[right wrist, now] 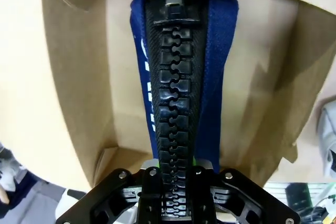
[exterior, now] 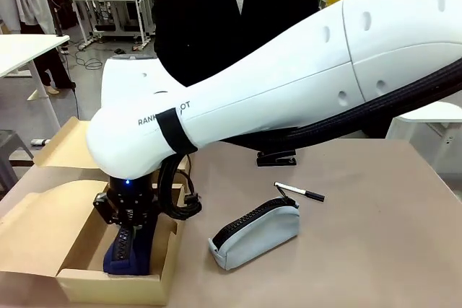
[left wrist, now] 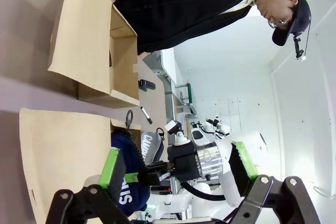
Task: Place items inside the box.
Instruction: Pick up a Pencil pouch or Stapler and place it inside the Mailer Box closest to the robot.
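Observation:
My right gripper (exterior: 128,242) hangs inside the box (exterior: 108,283) at the front left, shut on the zip edge of a dark blue pouch (exterior: 119,261) that lies lengthwise in it, zip up. In the right wrist view the pouch (right wrist: 215,77) and its black zip run up from my right gripper (right wrist: 173,184), with the box walls (right wrist: 79,77) around them. My left gripper (left wrist: 177,163) is open and holds nothing; beyond it are the box's flap (left wrist: 63,156) and the pouch (left wrist: 128,156). A grey pouch (exterior: 260,236), a black marker (exterior: 302,192) and a black stapler (exterior: 276,157) lie on the table.
A smaller brown box (exterior: 68,142) stands open behind the larger one. A person in black (exterior: 216,12) stands at the far side. My right arm's white body (exterior: 303,84) spans the middle of the front view.

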Robot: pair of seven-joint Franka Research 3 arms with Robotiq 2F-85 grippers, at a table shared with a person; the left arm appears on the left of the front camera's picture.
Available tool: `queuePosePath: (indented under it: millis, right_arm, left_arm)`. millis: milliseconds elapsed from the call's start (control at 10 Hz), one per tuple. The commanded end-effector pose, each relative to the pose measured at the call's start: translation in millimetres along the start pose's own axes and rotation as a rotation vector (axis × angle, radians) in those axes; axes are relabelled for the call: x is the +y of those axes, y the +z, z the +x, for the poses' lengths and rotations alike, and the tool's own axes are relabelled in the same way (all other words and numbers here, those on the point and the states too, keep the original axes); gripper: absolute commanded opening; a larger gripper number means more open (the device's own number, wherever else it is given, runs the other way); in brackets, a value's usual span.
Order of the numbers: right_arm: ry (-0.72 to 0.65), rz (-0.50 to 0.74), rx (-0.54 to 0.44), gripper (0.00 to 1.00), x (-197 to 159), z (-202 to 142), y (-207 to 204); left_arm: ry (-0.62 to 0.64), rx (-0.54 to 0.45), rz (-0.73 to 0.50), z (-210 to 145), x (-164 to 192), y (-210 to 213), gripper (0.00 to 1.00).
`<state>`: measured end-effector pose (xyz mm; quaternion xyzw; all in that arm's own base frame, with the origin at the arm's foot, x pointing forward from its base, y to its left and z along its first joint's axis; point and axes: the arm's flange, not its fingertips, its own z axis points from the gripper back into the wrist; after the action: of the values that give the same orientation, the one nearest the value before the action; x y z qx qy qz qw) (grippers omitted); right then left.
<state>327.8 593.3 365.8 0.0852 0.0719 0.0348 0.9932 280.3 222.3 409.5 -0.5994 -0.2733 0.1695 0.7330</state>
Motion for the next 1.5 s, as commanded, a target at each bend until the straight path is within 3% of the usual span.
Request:
queuePosePath:
  millis: [0,100,200,300,400,600,700,800,1200,1300,1400]
  right_arm:
    - [-0.011,-0.029,-0.006,0.08,5.7,1.4,4.9]
    - [-0.010,-0.020,0.006,0.08,4.5,2.6,3.7]
    - [0.000,-0.009,0.007,0.50,4.5,2.7,3.5]
    - [0.004,-0.008,0.004,0.67,4.7,3.4,3.4]
    - [-0.001,-0.004,0.004,1.00,4.9,4.4,2.9]
    - [-0.007,-0.004,0.002,1.00,5.0,5.2,2.7]
    - [0.005,-0.007,0.012,0.90,5.9,5.8,3.2]
    - [0.015,-0.019,0.006,1.00,7.4,4.8,6.4]
    - [0.069,-0.014,0.019,1.00,8.1,-6.6,33.3]
    - [0.163,0.018,0.090,1.00,6.4,-20.6,56.3]
    - [0.258,-0.028,0.162,1.00,7.1,-40.4,78.5]
  left_arm:
    - [-0.016,-0.002,-0.016,-3.2,0.0,-0.3,1.00]
    - [-0.016,-0.002,-0.016,-3.2,0.0,-0.3,1.00]
    - [-0.016,-0.002,-0.016,-3.2,0.0,-0.3,1.00]
    - [-0.016,-0.002,-0.016,-3.2,0.0,-0.3,1.00]
    - [-0.016,-0.002,-0.016,-3.2,0.0,-0.3,1.00]
    - [-0.016,-0.002,-0.016,-3.2,0.0,-0.3,1.00]
    - [-0.016,-0.002,-0.016,-3.2,0.0,-0.3,1.00]
    - [-0.016,-0.002,-0.016,-3.2,0.0,-0.3,1.00]
    - [-0.016,-0.002,-0.016,-3.2,0.0,-0.3,1.00]
    - [-0.016,-0.002,-0.016,-3.2,0.0,-0.3,1.00]
    - [-0.016,-0.002,-0.016,-3.2,0.0,-0.3,1.00]
